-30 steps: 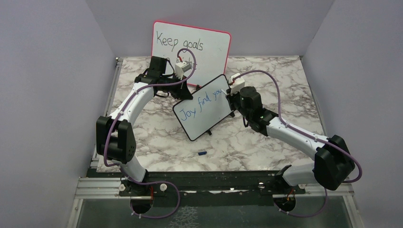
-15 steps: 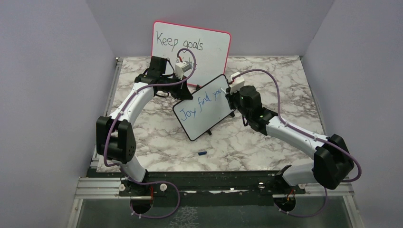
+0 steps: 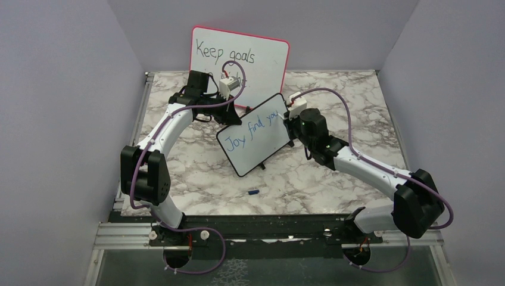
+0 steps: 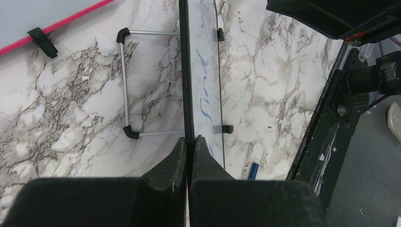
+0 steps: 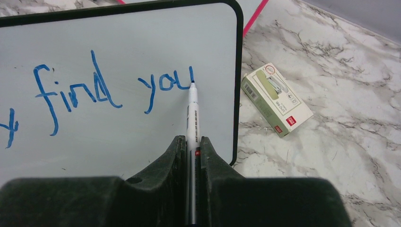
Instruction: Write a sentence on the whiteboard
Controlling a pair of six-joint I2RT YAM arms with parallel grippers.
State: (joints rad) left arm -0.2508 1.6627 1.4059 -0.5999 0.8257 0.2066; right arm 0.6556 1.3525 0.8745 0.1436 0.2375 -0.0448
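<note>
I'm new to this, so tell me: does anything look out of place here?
A small blue piece, perhaps a pen cap, lies loose on the table in front of the whiteboard. Nothing looks spilled or broken.

A blue handwritten sentence (image 3: 253, 127), "Joy find you", slants across the black-framed whiteboard (image 3: 262, 149); the right wrist view shows only "find you" and part of the letter before it. Behind it, the pink-framed board (image 3: 268, 68) carries "Keep goals" in black handwriting. A small green and white box (image 5: 276, 99) nearby has printed labels too small to read.
</note>
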